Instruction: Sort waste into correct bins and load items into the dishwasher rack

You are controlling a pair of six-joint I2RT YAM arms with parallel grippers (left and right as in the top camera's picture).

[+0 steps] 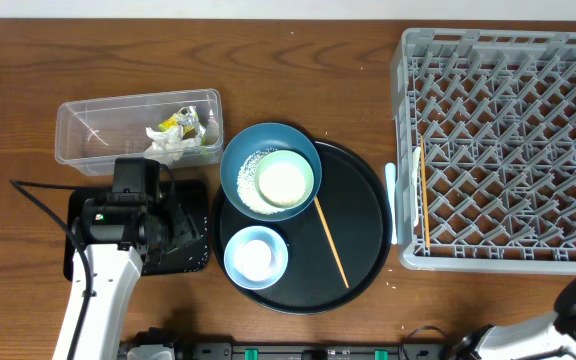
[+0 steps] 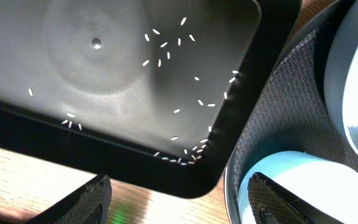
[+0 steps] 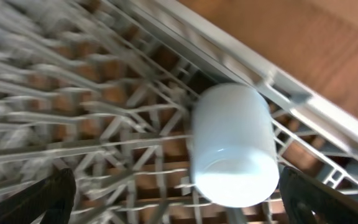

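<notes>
Right wrist: white cup (image 3: 234, 146) lies inside the spread right claw (image 3: 182, 200).

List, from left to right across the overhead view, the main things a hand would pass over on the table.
clear tub → dark blue bowl → slanting wooden chopstick → white knife → grey dishwasher rack

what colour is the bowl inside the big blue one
Pale green bowl, clearest in overhead view.
</notes>
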